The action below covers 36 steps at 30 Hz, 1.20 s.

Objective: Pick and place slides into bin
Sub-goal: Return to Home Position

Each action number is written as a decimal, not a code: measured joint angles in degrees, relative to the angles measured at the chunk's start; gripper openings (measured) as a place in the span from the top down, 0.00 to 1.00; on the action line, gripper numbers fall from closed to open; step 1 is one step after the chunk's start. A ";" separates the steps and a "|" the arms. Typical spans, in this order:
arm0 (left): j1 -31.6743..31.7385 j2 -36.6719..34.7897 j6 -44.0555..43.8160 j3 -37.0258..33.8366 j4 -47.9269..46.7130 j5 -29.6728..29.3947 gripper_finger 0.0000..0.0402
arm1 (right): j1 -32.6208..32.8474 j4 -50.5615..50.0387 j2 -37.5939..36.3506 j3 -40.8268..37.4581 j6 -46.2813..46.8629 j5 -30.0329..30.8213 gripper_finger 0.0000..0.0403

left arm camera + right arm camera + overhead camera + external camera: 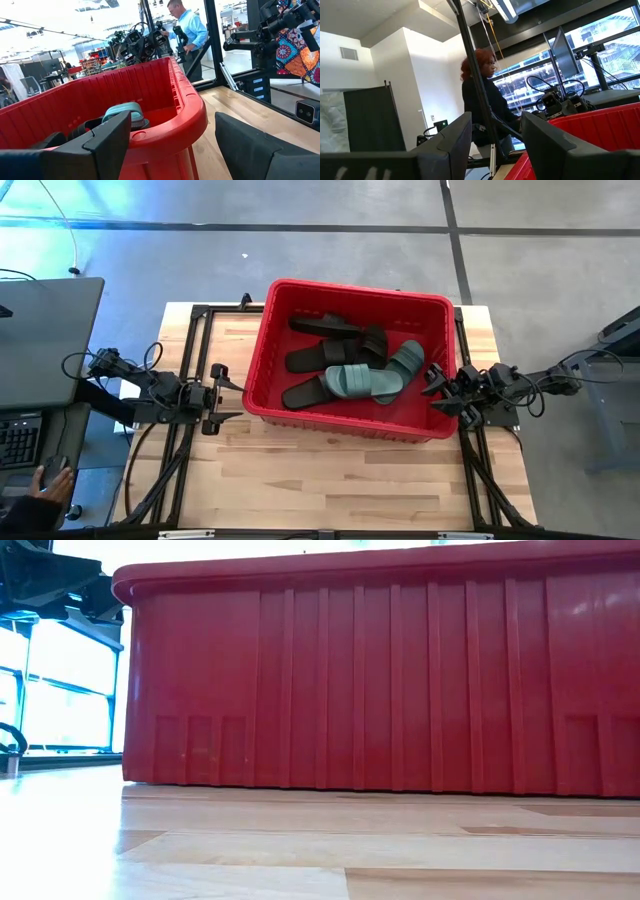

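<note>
High view: slides (362,382) all in bin (258,352), none on table (330,480); left gripper (235,395) and right gripper (435,388) spread, empty.

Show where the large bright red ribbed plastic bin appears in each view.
High view: bin, middle of the table.
Low view: its wall fills almost everything.
Left wrist view: rim and inside, close.
Right wrist view: some rim, farther off.
Shared landmark: its thick rim.

Dark cabled arms (158,390), angular black gripper (226,393)
</note>
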 joint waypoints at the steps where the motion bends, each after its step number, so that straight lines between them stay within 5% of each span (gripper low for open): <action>1: 0.01 0.00 0.00 0.00 0.00 0.00 0.32 | 0.00 0.00 0.00 0.00 0.00 0.01 0.60; 36: 0.00 0.02 0.01 -0.01 -0.01 0.02 0.33 | 0.00 0.00 0.00 -0.01 0.00 -0.01 0.61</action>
